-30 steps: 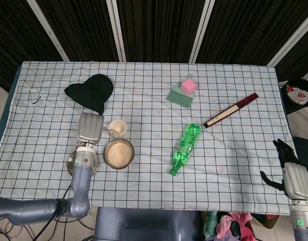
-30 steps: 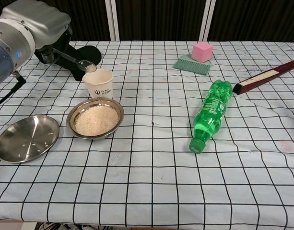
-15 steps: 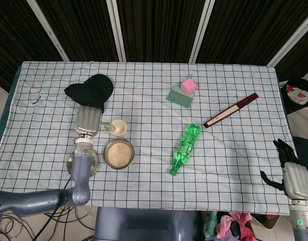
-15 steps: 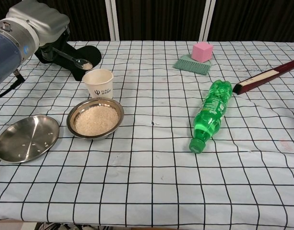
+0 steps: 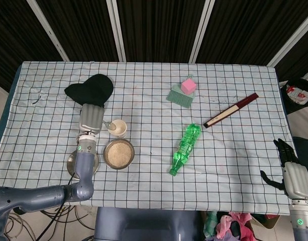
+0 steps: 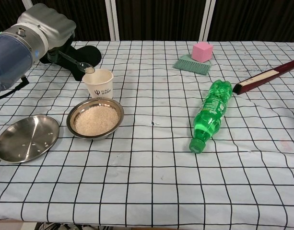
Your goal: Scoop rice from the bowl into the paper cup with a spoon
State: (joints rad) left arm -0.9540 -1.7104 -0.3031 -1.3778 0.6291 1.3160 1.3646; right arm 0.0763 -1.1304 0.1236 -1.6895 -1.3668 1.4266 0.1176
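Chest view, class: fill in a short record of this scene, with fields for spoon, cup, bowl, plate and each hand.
spoon: clear plastic spoon, rice in its bowl, over the cup's rim
cup: white paper cup, upright behind the bowl
bowl: round metal bowl, full of rice
plate: metal plate, a few grains on it
left hand: left hand holds the spoon
right hand: right hand off the table's edge, holds nothing

Green bottle (image 6: pixel 210 114) lying beside closed fan (image 6: pixel 266 75)

Bright, even overhead light on both views, shadows soft and short, a mild glint on the green bottle (image 6: pixel 210 114) and steel plate (image 6: pixel 26 139), focus crisp, chest view bowing slightly at the edges.
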